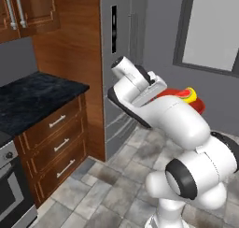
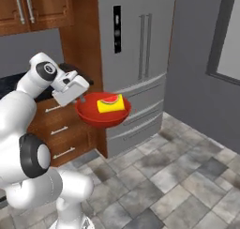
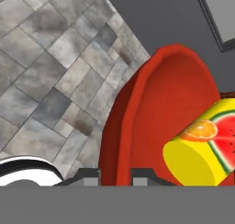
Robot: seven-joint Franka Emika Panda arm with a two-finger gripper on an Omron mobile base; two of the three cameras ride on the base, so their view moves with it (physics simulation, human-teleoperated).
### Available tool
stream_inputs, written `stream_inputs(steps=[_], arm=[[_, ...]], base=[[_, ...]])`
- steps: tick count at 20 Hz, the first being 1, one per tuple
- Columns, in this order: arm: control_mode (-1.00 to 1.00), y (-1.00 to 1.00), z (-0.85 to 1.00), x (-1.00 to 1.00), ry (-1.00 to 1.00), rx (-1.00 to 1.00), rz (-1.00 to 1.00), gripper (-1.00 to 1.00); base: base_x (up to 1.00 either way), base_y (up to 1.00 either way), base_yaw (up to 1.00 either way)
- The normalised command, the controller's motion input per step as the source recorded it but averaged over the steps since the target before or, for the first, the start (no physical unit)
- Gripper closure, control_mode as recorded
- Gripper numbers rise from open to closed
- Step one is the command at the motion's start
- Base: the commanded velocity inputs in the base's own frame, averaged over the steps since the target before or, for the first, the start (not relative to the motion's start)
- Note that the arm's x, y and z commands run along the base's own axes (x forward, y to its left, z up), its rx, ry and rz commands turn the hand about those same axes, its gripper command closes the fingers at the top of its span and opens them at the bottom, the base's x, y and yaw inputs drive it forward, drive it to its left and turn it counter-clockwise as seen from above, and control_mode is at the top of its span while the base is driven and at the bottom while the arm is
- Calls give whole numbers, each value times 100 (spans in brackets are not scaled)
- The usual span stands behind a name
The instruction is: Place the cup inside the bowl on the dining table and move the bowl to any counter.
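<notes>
The wide red bowl (image 2: 101, 116) hangs in the air above the tiled floor, in front of the fridge. My gripper (image 2: 80, 100) is shut on its near rim. In the hand view the rim of the bowl (image 3: 156, 103) runs between my gripper's (image 3: 117, 176) two fingertips. The small yellow cup (image 2: 110, 103) lies on its side inside the bowl, a watermelon and orange picture on the cup (image 3: 202, 149). From the left base view my arm hides most of the bowl (image 1: 199, 105) and cup (image 1: 188, 94). The black-topped counter (image 1: 37, 94) lies to the left of the bowl. The dining table is out of view.
A tall grey fridge (image 2: 140, 49) stands just behind the bowl, beside a reddish wood panel (image 1: 74, 45). A stove (image 1: 9, 180) sits left of the counter's drawers (image 1: 58, 143). Wall cabinets (image 1: 28, 10) hang above the counter. Tiled floor (image 2: 187, 176) spreads to the right.
</notes>
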Motion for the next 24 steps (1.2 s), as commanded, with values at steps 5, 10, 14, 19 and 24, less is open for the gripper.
stream_inputs(steps=[5, 10, 14, 19, 24], arm=[[100, 0, 0, 0, 0, 0, 0, 100], [100, 0, 0, 0, 0, 0, 0, 100], [100, 0, 0, 0, 0, 0, 0, 100], [100, 0, 0, 0, 0, 0, 0, 100], [100, 0, 0, 0, 0, 0, 0, 100]], base=[[0, -11, 48], [0, -3, 48], [0, -9, 49], [0, -17, 50], [5, -24, 53]])
